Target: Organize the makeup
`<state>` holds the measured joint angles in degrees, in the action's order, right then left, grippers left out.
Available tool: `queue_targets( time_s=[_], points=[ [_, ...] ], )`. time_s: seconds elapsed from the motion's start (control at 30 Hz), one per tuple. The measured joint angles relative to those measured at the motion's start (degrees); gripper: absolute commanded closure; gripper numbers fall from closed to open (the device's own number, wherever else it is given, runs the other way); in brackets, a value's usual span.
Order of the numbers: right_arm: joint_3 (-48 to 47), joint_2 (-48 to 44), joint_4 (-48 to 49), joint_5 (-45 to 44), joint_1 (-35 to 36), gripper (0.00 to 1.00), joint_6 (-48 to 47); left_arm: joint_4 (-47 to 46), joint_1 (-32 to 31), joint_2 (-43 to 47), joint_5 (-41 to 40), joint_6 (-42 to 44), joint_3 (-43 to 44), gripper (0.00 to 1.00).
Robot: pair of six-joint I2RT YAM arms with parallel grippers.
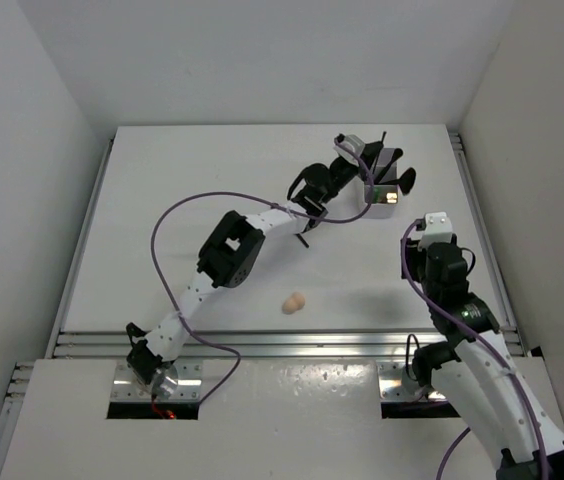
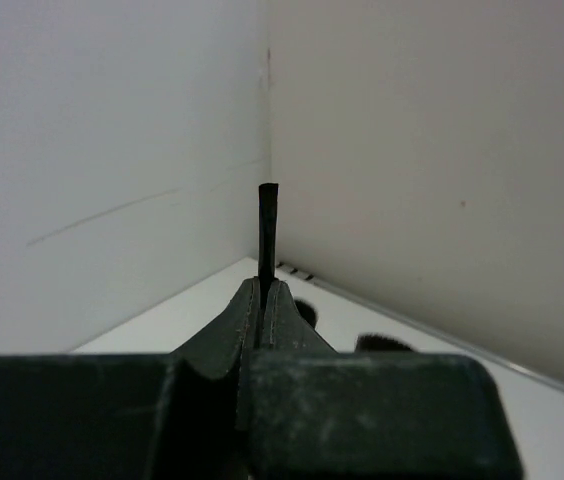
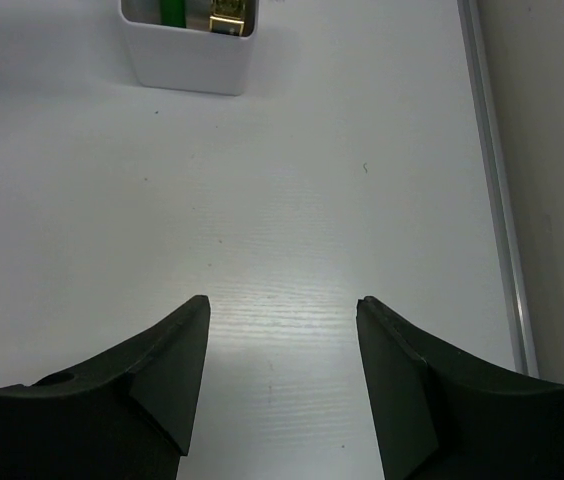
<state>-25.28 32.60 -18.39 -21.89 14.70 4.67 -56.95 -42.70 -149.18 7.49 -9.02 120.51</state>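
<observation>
My left gripper point(image 2: 263, 285) is shut on a thin black stick point(image 2: 267, 225) that points up past the fingertips. In the top view it point(image 1: 367, 165) hovers at the white box point(image 1: 382, 190) at the back right; the stick's tip point(image 1: 383, 138) shows above the box. Two black brush heads point(image 2: 382, 343) show just beyond the fingers. A peach egg-shaped sponge point(image 1: 294, 301) lies on the table near the front. My right gripper point(image 3: 282, 305) is open and empty over bare table, short of the box point(image 3: 187, 65), which holds a green tube point(image 3: 172, 12) and a black-gold lipstick point(image 3: 228, 16).
A brush head point(image 1: 407, 180) sticks out at the box's right side. A short black piece point(image 1: 303, 238) shows by the left forearm. A metal rail point(image 3: 497, 180) runs along the table's right edge, with walls close behind and to the right.
</observation>
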Motion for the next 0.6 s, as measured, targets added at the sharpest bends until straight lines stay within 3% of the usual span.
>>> queue_targets(
  time_s=[0.2,0.23,0.27,0.37,0.47,0.6],
  points=[
    [-2.7,0.2,-2.9,0.1,0.0,0.36,-1.7,0.3,-0.4,-5.2,-2.1,1.9,0.2,1.0],
    [-3.0,0.2,-3.1,0.1,0.0,0.36,-2.0,0.3,-0.5,-5.5,-2.3,2.1,-0.1,0.96],
    [-3.3,0.2,-3.3,0.2,0.0,0.34,-2.3,0.4,-0.6,-5.6,-2.4,2.3,-0.6,0.8],
    [-4.2,0.8,-4.2,0.6,0.0,0.29,-2.8,0.4,-0.8,-5.5,-2.4,3.0,-2.4,0.45],
    [-5.4,2.5,-5.2,1.2,0.0,0.25,-2.9,1.9,-0.8,-4.4,-1.3,3.8,-4.9,0.32],
    [-8.3,6.8,-6.9,3.5,-0.1,0.21,-3.1,7.4,0.0,-0.3,2.1,3.8,-7.8,0.31]
  ],
)
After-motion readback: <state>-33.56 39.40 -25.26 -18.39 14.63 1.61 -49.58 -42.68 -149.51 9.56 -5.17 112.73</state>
